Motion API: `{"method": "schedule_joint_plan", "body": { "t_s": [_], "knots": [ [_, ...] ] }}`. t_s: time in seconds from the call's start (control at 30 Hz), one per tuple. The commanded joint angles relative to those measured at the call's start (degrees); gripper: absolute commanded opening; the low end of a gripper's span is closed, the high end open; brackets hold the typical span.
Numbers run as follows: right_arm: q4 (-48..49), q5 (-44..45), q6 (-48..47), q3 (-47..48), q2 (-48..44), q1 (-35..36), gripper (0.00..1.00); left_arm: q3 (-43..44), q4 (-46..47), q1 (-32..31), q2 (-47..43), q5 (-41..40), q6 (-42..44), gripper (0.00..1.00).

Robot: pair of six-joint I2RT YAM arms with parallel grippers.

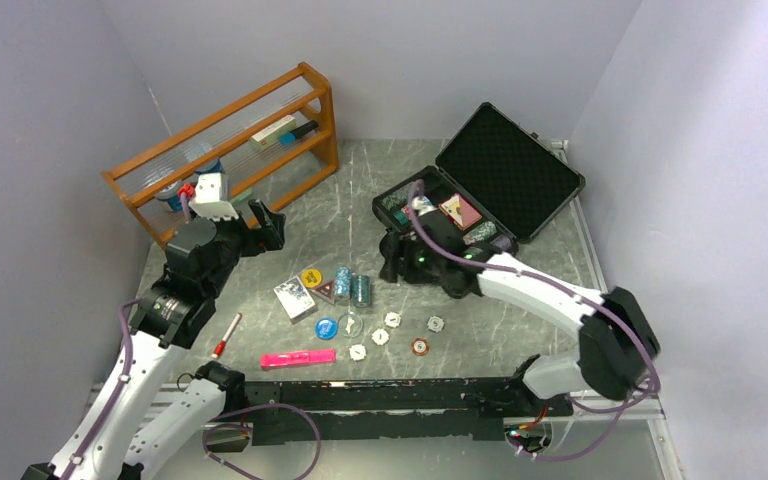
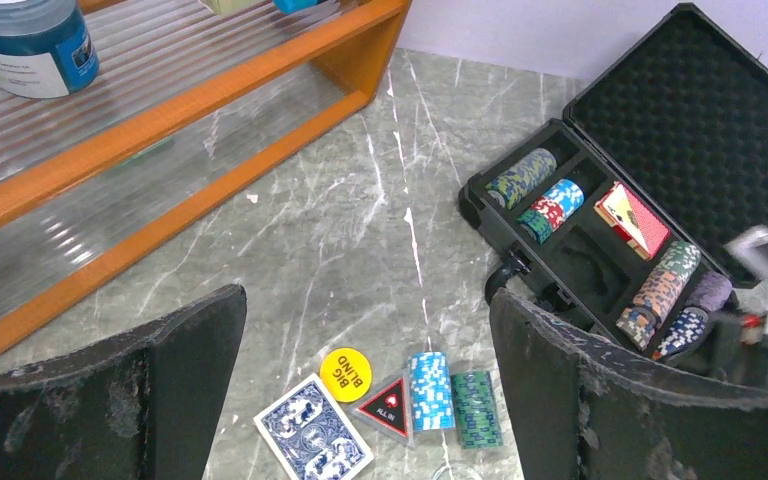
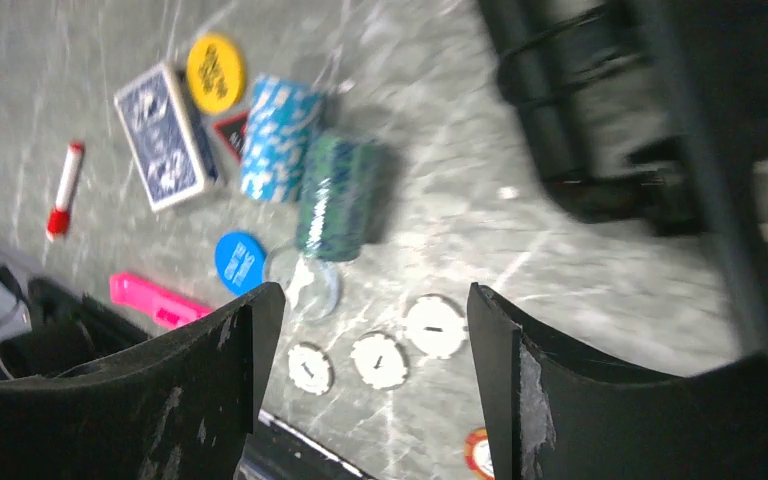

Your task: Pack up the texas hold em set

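While pieces lie loose, step: loading black rectangular foam-lined case (image 1: 505,170), open at 2 o'clock.
Right gripper (image 3: 365,300): jaws apart, empty, beside case front.
Left gripper (image 2: 365,295): jaws apart, empty, 10 o'clock.
Next move: probably straddle green poker chip stack (image 3: 335,198).
Loose count: two chip stacks, one blue card deck (image 1: 293,297), four small white discs (image 1: 380,337).

We worked in a robot lab cell: plain pale walls (image 1: 380,60) boxed a marble-patterned table (image 1: 360,190) at nine, twelve and three o'clock. At six, a black rail (image 1: 410,392) carried our left arm (image 1: 175,300) and right arm (image 1: 550,295).
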Motion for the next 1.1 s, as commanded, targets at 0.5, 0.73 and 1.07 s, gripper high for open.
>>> {"method": "schedule_joint_plan", "body": {
  "t_s": [0.5, 0.73, 1.07],
  "knots": [
    [-2.69, 3.98, 2.09, 18.89, 30.02, 12.78, 0.66, 0.23, -3.5, 0.18, -2.05, -2.85, 0.53, 0.97],
    [-3.79, 9.68, 4.47, 18.38, 31.87, 12.71, 0.54, -1.38, -2.86, 0.18, -3.25, -3.85, 0.26, 0.97],
    [-0.39, 9.62, 1.43, 19.57, 31.43, 11.76, 0.32, -1.62, -2.65, 0.17, -3.22, -3.85, 0.17, 0.97]
  ]
}}
